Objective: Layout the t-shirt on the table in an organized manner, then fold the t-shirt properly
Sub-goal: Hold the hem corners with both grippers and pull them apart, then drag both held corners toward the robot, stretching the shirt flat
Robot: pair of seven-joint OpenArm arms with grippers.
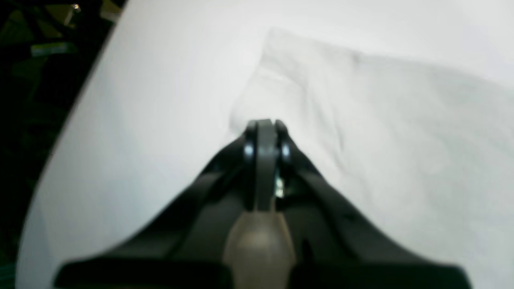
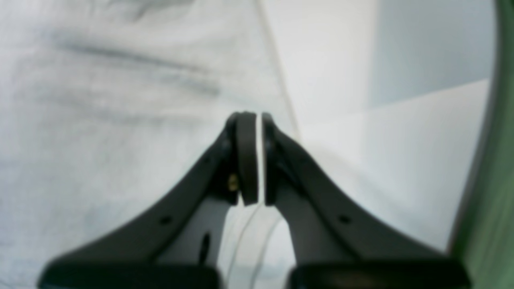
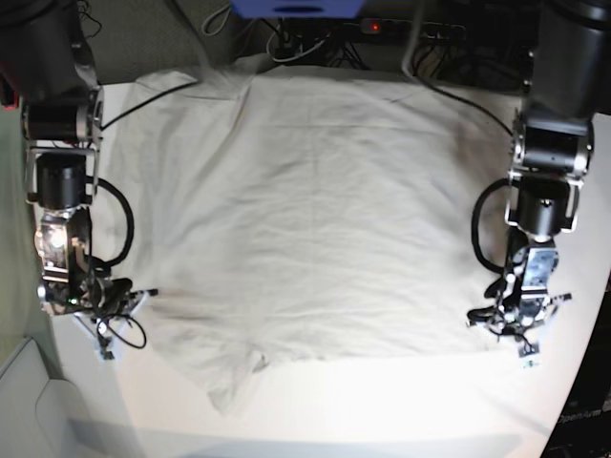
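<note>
No readable text, labels, brand marks or numbers anywhere. T-shirt [image 3: 315,219] is plain with no print, table [image 3: 401,401] is bare white. Both wrist views are too blurry to make out markings on the gripper hardware. Gear along the far edge is too small to read.

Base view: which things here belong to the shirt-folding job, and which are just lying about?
Part of the job:
- t-shirt, spread flat
- table
- left pincer, shut, at the shirt's edge
- right pincer, shut, at the opposite edge

Lying about:
- cables past the far edge
- blue object at the top
</note>
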